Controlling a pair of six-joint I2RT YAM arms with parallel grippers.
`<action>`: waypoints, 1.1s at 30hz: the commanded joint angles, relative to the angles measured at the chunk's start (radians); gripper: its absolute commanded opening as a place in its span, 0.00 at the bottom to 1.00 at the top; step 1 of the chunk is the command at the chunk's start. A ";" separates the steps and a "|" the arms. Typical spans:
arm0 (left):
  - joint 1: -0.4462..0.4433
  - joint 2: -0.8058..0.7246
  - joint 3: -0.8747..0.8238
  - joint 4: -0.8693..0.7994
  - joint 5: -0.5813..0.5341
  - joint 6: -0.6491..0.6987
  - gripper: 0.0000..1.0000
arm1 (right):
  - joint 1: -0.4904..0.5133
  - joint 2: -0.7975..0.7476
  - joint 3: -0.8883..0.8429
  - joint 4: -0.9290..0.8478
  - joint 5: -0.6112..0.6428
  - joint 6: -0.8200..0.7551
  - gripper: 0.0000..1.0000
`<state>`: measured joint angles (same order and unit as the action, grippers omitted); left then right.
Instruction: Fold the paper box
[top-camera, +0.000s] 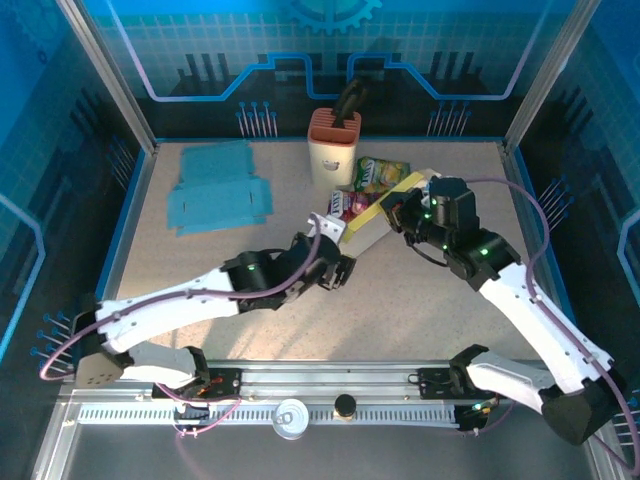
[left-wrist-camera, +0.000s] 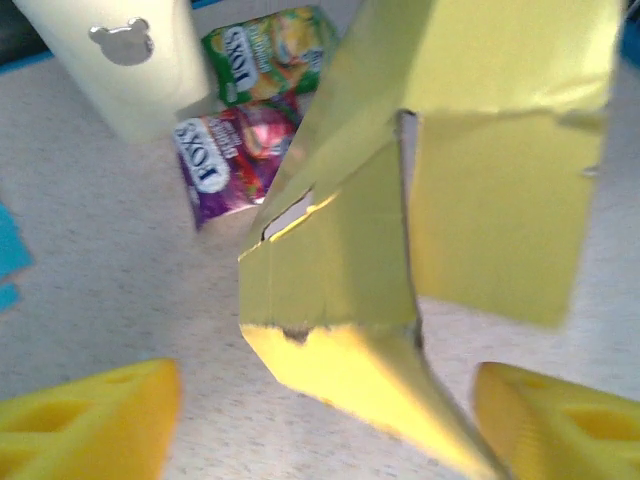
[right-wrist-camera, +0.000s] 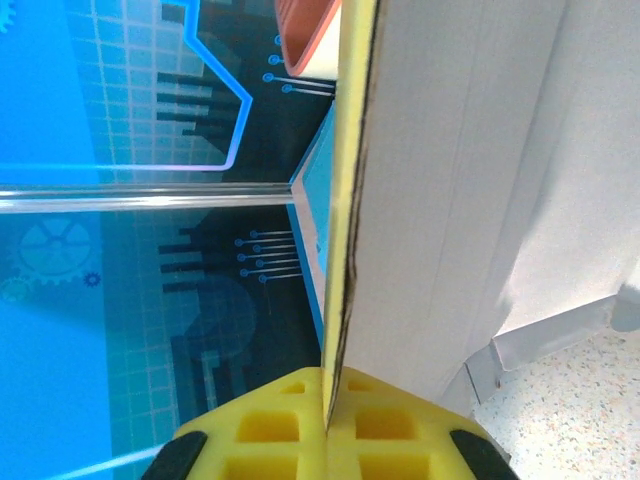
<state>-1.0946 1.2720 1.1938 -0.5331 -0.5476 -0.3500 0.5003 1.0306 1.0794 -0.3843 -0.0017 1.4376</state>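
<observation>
Though only part-formed, the yellow paper box (top-camera: 370, 220) counts as item one: it is tilted off the table (top-camera: 400, 310), right of centre, with its flaps loose and one seam gaping in the left wrist view (left-wrist-camera: 400, 200).

- Item two, right gripper (top-camera: 402, 210): pressed together on the edge of an upper panel, seen edge-on between its pads (right-wrist-camera: 325, 400).
- Item three, left gripper (top-camera: 335, 268): spread wide, its fingers (left-wrist-camera: 90, 420) flanking the box's lower corner without touching it.
- Sundries: purple snack packet (left-wrist-camera: 235, 155) and green one (left-wrist-camera: 265, 50) just behind the box, then a cream holder (top-camera: 333, 150); blue flat sheets (top-camera: 215, 195) lie well apart.

Step judged: mid-fold, regrasping. The next move calls for the left gripper to draw away to the left, clear of the box, while the right gripper alone holds it.
</observation>
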 joint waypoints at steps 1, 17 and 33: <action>0.012 -0.131 -0.034 0.050 0.164 -0.030 0.84 | -0.015 -0.053 0.030 -0.128 0.087 0.017 0.00; 0.277 -0.320 -0.152 -0.012 0.370 -0.243 0.72 | -0.040 0.043 0.221 -0.361 0.132 0.072 0.00; 0.384 -0.194 -0.363 0.121 0.407 -0.203 0.66 | -0.101 0.251 -0.183 0.317 -0.038 0.113 0.00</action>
<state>-0.7181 1.0653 0.8593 -0.4622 -0.1345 -0.5804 0.4023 1.3231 0.9588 -0.2214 -0.0311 1.5196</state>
